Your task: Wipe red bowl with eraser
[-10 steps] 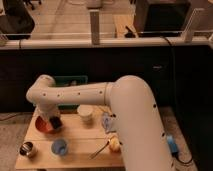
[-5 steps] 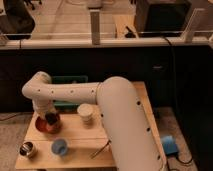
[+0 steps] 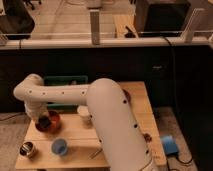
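Red bowl (image 3: pixel 50 123) sits on the left part of the wooden worktop (image 3: pixel 75 135), well back from the front edge and apart from the other vessels.

The robot's white arm (image 3: pixel 60 93) fills the middle of the camera view. Its thick near segment rises from the bottom edge, a thinner segment runs left across the worktop, and it bends down at a rounded joint to reach the bowl. The pincer (image 3: pixel 44 120) hangs at the end of that bend, low over the left half of the bowl, and shows as a dark shape against the reddish rim. Whether it is open or closed cannot be told. The eraser cannot be made out from that dark shape, so whether it is held is also unclear.

A blue cup (image 3: pixel 59 146) stands in front of the bowl, nearer the camera. A shiny metal cup (image 3: pixel 28 148) stands near the front left corner. A pale cup (image 3: pixel 83 114) stands to the right of the bowl, beside the thick arm segment. A green tray (image 3: pixel 65 80) shows behind the arm at the back of the worktop. A blue object (image 3: pixel 169 145) lies just off the right edge.
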Action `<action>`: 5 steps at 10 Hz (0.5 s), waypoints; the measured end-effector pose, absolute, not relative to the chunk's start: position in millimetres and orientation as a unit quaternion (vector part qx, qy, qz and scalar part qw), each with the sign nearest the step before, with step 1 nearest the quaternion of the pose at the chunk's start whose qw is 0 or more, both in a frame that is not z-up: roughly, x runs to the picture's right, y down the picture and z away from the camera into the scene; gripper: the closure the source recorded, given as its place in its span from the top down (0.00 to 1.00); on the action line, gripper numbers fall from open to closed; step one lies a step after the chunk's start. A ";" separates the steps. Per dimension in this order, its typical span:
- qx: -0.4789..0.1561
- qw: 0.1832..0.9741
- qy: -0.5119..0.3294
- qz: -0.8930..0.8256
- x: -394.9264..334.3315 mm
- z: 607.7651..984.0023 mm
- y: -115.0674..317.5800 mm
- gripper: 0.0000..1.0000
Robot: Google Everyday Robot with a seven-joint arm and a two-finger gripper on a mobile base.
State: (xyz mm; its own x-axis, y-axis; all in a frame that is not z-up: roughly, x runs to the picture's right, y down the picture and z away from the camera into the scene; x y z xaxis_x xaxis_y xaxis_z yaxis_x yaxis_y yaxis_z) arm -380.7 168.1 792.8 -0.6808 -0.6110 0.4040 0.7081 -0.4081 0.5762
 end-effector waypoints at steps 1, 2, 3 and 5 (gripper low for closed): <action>-0.062 0.385 -0.379 -0.839 -384.0 787.6 175.8 0.00; -0.061 0.381 -0.381 -0.840 -383.8 784.7 179.0 0.00; -0.058 0.377 -0.382 -0.842 -381.2 780.1 183.7 0.00; -0.055 0.385 -0.378 -0.840 -368.4 770.8 188.8 0.00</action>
